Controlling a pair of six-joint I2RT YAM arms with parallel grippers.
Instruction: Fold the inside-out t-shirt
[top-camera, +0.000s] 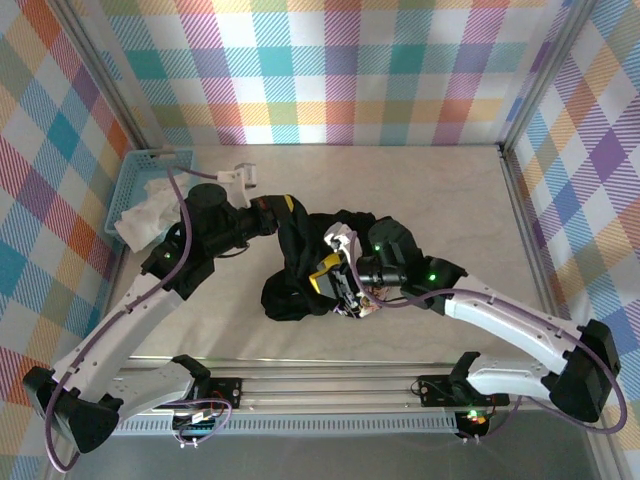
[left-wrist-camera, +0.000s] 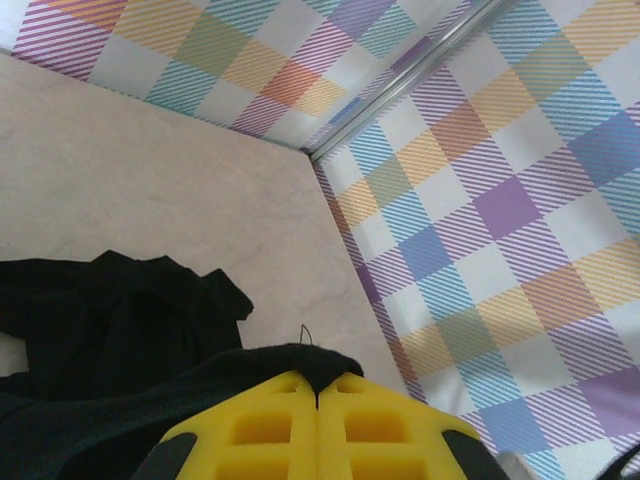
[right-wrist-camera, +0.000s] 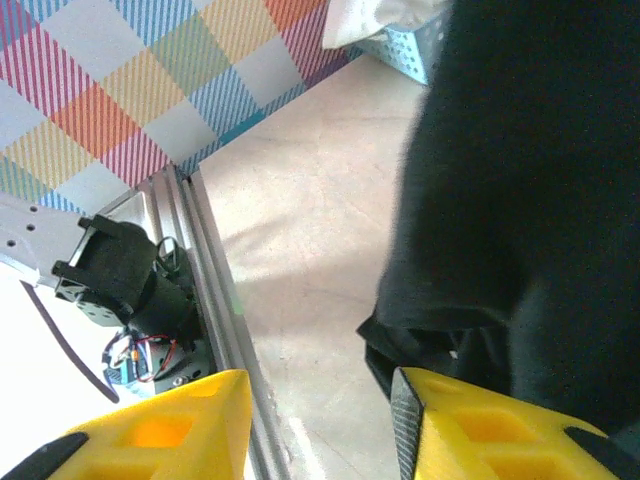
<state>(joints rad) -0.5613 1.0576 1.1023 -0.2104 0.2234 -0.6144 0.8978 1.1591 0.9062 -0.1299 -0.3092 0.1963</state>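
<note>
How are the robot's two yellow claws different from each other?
The left gripper has its fingers pressed together; the right gripper has its fingers apart, with bare table showing between them. The left gripper pinches a fold of the black t-shirt; the right gripper holds nothing, and the t-shirt just hangs beside one of its fingers. Both have chunky yellow fingers.

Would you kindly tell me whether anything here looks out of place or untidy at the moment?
The t-shirt sits crumpled in a heap in the middle of the table rather than flat, one edge pinched in the shut left end effector. The white cloth appears to spill over the near rim of the blue basket.
</note>
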